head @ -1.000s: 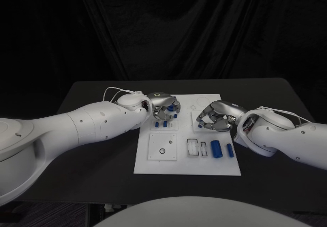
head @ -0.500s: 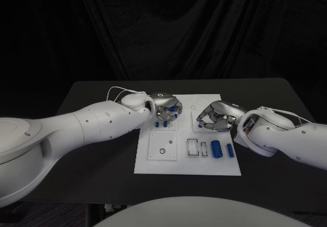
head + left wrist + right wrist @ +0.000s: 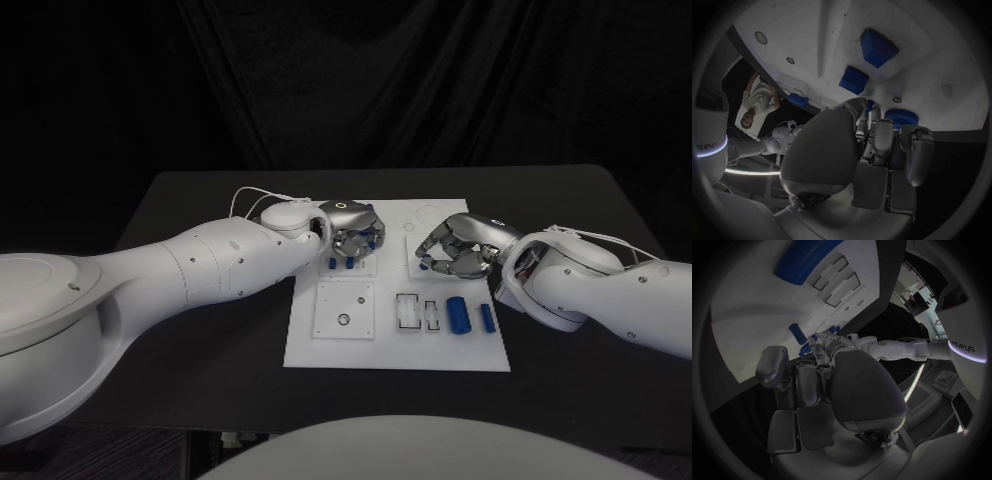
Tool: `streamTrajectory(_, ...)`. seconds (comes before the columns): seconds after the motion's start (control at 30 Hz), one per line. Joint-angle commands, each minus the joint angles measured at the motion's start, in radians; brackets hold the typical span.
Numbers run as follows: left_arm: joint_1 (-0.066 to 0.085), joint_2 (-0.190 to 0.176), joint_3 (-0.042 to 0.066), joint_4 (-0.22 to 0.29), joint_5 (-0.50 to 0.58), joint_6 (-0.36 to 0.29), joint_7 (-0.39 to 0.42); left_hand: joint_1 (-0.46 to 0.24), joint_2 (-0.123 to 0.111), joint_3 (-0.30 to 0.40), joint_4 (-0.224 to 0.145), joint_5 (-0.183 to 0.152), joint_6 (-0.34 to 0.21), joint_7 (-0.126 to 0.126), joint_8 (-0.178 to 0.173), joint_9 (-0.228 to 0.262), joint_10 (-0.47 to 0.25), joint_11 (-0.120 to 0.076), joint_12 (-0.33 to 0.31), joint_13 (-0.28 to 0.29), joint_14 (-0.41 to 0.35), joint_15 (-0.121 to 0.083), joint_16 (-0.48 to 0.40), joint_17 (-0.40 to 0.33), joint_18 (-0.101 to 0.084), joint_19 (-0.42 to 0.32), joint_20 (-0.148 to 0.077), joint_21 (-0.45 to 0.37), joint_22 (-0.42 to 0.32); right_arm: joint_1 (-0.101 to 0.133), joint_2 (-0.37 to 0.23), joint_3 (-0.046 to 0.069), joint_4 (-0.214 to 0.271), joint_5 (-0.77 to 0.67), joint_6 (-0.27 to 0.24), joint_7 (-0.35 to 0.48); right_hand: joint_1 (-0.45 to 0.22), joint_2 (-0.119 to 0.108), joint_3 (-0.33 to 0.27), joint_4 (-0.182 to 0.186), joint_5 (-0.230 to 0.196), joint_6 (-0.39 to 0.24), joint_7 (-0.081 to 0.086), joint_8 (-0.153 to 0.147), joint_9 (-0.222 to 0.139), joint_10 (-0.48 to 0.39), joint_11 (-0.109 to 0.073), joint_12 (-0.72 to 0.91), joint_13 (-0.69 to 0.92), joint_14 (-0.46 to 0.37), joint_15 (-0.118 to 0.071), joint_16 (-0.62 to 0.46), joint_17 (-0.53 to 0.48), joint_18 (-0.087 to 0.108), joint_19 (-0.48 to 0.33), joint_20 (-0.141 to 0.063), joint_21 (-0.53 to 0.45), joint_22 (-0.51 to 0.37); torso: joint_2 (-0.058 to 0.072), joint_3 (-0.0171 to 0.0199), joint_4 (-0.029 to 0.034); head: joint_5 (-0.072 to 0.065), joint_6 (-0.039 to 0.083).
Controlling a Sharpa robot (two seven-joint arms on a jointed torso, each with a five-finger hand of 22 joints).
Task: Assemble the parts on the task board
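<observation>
A white task board [image 3: 397,345] lies in the middle of the black table [image 3: 188,330]. The left hand [image 3: 351,232] hangs over the board's far left part, at about 11 o'clock from the board's centre. In the left wrist view its fingers [image 3: 879,140] are curled down around a small blue piece — the fingertips sit right at it, so the hand appears to be grasping that piece, which is close to the board's surface. Just past the fingers in that view stand two blue blocks [image 3: 878,47], upright in the board; in the head view small blue pieces [image 3: 340,264] show just under the left hand, at its 6 o'clock.

The right hand [image 3: 459,250] is over the board's right half, at about 1 o'clock from the centre. Its fingers [image 3: 807,382] are curled in, and a small blue piece can be seen between their tips — pinched there, as far as the pictures show.

At 6 o'clock from the right hand, a large blue cylinder [image 3: 459,314] lies on the board, with a thinner blue pin [image 3: 488,318] just beside it at its 3 o'clock. At its 9 o'clock are rectangular slots [image 3: 408,312] in the board. A square plate with a small round hole [image 3: 345,310] takes up the board's near left part.
</observation>
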Motion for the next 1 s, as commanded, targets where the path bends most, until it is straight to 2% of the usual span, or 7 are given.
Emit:
streamTrajectory(0.03, -0.007, 0.006, 0.001, -0.008, -0.007, 0.006, 0.018, -0.006, 0.008, 0.008, -0.003, 0.007, 0.018, 0.004, -0.004, -0.003, 0.010, -0.003, 0.006, -0.004, 0.008, -0.005, 0.006, -0.001, -0.006, 0.105, -0.009, -0.003, 0.263, -0.002, -0.001, 0.001, 0.003, 0.001, -0.002, -0.007, 0.002, -0.003, 0.004, -0.001, 0.005, 0.007, -0.001, 0.006, 0.001, -0.004, -0.005, -0.005, 0.069, 0.040, -0.001, 0.000, 0.001, 0.011, -0.003, -0.002, 0.001, 0.131, 0.000, 0.0000, 0.0002, 0.000, 0.000)
streamTrajectory(0.23, -0.016, 0.010, 0.001, -0.016, -0.007, -0.027, 0.029, -0.003, 0.018, 0.020, -0.020, 0.009, 0.056, 0.012, 0.000, -0.010, 0.052, -0.024, 0.017, -0.017, 0.024, -0.023, 0.012, 0.015, -0.006, 0.105, -0.021, -0.003, 0.263, -0.002, -0.003, 0.001, 0.004, 0.001, -0.002, -0.008, 0.003, -0.002, 0.005, -0.001, 0.006, 0.007, -0.001, 0.006, 0.001, -0.005, -0.005, -0.006, 0.068, 0.040, -0.001, -0.002, -0.001, 0.011, -0.003, -0.002, -0.002, 0.131, 0.000, -0.0001, 0.0000, -0.001, 0.000)
streamTrajectory(0.47, -0.019, -0.007, 0.001, -0.001, -0.007, -0.110, 0.049, 0.004, 0.035, 0.034, -0.050, 0.021, 0.124, 0.031, 0.010, -0.014, 0.128, -0.053, 0.023, -0.043, 0.059, -0.050, 0.022, 0.044, -0.006, 0.105, -0.051, -0.003, 0.263, -0.002, -0.005, 0.001, 0.004, 0.001, -0.001, -0.007, 0.003, -0.002, 0.006, -0.002, 0.006, 0.007, -0.001, 0.006, 0.001, -0.006, -0.005, -0.006, 0.067, 0.040, -0.001, -0.001, 0.000, 0.011, -0.003, -0.002, -0.002, 0.131, 0.000, -0.0001, -0.0001, -0.003, 0.000)
streamTrajectory(0.67, -0.017, -0.055, 0.001, 0.058, -0.006, -0.174, 0.045, -0.009, 0.027, 0.036, -0.054, 0.024, 0.139, 0.033, 0.001, -0.022, 0.134, -0.050, 0.002, -0.067, 0.056, -0.050, 0.014, 0.027, -0.006, 0.105, -0.067, -0.003, 0.263, -0.002, -0.006, 0.001, 0.002, 0.001, 0.001, -0.007, 0.003, -0.002, 0.006, -0.002, 0.006, 0.006, -0.001, 0.005, 0.001, -0.006, -0.005, -0.007, 0.067, 0.040, -0.001, -0.002, -0.002, 0.012, -0.004, -0.002, -0.004, 0.130, -0.001, -0.0003, 0.0010, -0.007, 0.000)
streamTrajectory(0.8, -0.002, -0.100, 0.001, 0.120, -0.006, -0.212, 0.035, -0.013, 0.023, 0.036, -0.055, 0.023, 0.143, 0.034, -0.002, -0.023, 0.137, -0.049, -0.003, -0.073, 0.055, -0.050, 0.012, 0.022, -0.006, 0.105, -0.071, -0.003, 0.263, -0.003, -0.007, 0.001, 0.001, 0.001, 0.003, -0.007, 0.003, -0.002, 0.006, -0.002, 0.006, 0.006, -0.001, 0.005, 0.001, -0.006, -0.005, -0.007, 0.067, 0.040, -0.001, -0.002, -0.002, 0.012, -0.004, -0.002, -0.004, 0.130, -0.001, -0.0001, 0.0007, -0.010, 0.000)
streamTrajectory(1.0, 0.038, -0.173, 0.002, 0.213, -0.006, -0.231, 0.010, -0.017, 0.019, 0.036, -0.058, 0.019, 0.150, 0.035, -0.005, -0.026, 0.148, -0.050, -0.006, -0.080, 0.052, -0.051, 0.009, 0.016, -0.006, 0.105, -0.075, -0.003, 0.263, -0.003, -0.008, 0.001, -0.002, 0.001, 0.005, -0.007, 0.003, -0.002, 0.006, -0.002, 0.006, 0.006, -0.001, 0.005, 0.001, -0.006, -0.005, -0.007, 0.067, 0.040, -0.001, -0.002, -0.002, 0.012, -0.004, -0.002, -0.004, 0.130, -0.001, 0.0000, 0.0004, -0.007, 0.000)
